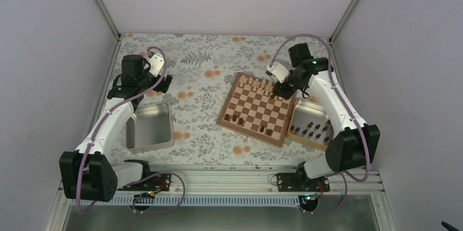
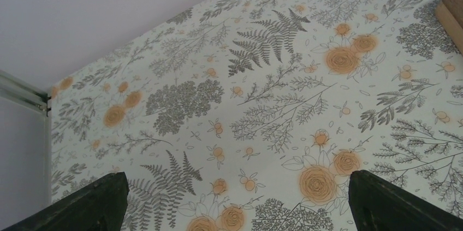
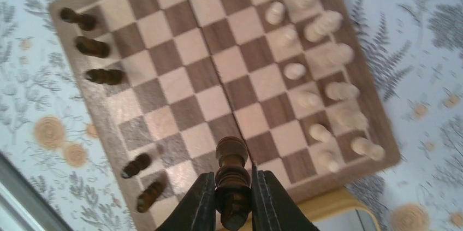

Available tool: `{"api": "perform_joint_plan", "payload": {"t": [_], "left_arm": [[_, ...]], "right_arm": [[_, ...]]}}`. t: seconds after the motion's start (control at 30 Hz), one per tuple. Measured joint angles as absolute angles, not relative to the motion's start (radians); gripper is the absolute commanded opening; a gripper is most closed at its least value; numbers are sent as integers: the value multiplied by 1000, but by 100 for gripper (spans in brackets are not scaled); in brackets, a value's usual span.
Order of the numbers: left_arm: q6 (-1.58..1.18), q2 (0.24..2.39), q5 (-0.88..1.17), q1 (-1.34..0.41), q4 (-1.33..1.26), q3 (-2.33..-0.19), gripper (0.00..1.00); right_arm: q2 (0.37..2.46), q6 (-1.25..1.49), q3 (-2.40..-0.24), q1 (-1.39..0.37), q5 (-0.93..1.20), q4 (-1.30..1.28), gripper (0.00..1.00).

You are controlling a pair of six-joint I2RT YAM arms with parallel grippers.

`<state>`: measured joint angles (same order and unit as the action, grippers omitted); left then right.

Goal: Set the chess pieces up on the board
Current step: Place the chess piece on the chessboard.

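The board lies right of centre, and fills the right wrist view. Several dark chess pieces stand along its near row, seen at the left in the right wrist view. My right gripper is shut on a dark chess piece and holds it above the board's right edge. My left gripper is open and empty above the cloth at the far left; its fingertips show at the bottom corners.
Pale cream pieces fill the board's far rows. A light wooden tray with more dark pieces stands right of the board. A grey metal tin sits left of centre. White walls enclose the floral cloth.
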<state>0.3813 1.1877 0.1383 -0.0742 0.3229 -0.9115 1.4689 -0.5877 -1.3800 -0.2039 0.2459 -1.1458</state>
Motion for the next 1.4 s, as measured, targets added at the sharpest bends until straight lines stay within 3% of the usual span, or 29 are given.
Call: {"api": "perform_joint_plan", "payload": {"t": [0.47, 0.9, 1.4], "left_arm": [[381, 1187, 119, -69, 300, -910, 100], [381, 1193, 115, -68, 300, -910, 100], [381, 1195, 105, -68, 300, -910, 100]], "right_arm": [[1534, -570, -1318, -500, 245, -1109, 14], [1534, -570, -1131, -570, 235, -991, 14], [1600, -570, -1132, -641, 223, -941, 14]]}}
